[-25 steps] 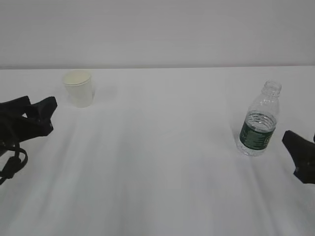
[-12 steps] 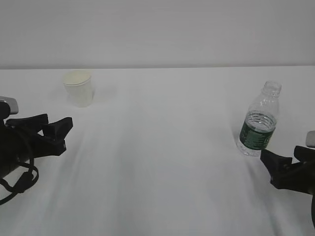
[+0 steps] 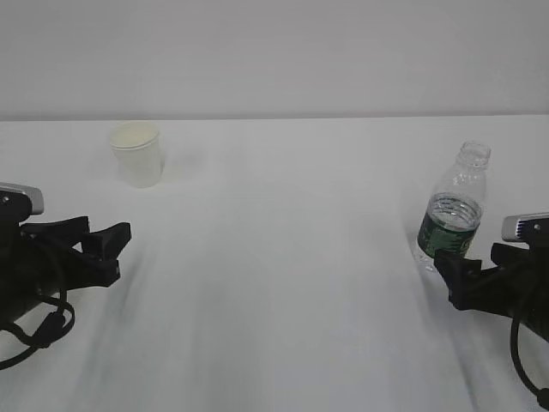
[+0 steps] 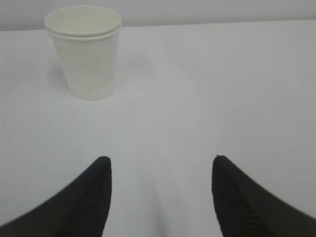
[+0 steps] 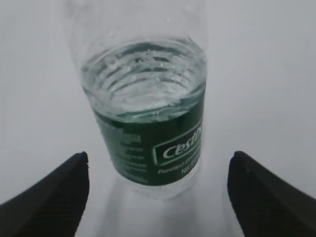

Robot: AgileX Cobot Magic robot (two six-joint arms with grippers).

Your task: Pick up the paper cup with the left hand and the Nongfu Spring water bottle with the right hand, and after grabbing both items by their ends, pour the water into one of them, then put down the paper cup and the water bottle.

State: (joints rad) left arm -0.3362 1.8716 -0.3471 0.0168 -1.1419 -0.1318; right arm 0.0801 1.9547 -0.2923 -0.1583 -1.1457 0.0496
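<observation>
Paper cup (image 3: 137, 154): upright on the white table (image 3: 283, 257), far left, ungrasped; in the left wrist view it stands ahead and left of the line between the fingers.
Left hand (image 3: 107, 249): low over the table near the left edge, fingers spread, holding nothing; the cup is well apart from it, farther back on the table.
Progress: nothing lifted, nothing poured; both picks, the pour and the set-down are all left to do, judging by how things lie.
Water bottle (image 3: 453, 210): upright at the right, capless, green label band low on the body.
Water (image 5: 143, 81): clear, its surface just above the label, all inside the bottle.
Right hand (image 3: 453, 276): just in front of the bottle's base, fingers spread wide and empty; the right wrist view shows the bottle centred between the two fingertips, not yet touched.
Next, as a judgement: right hand looks closer to its grasp than the left.
</observation>
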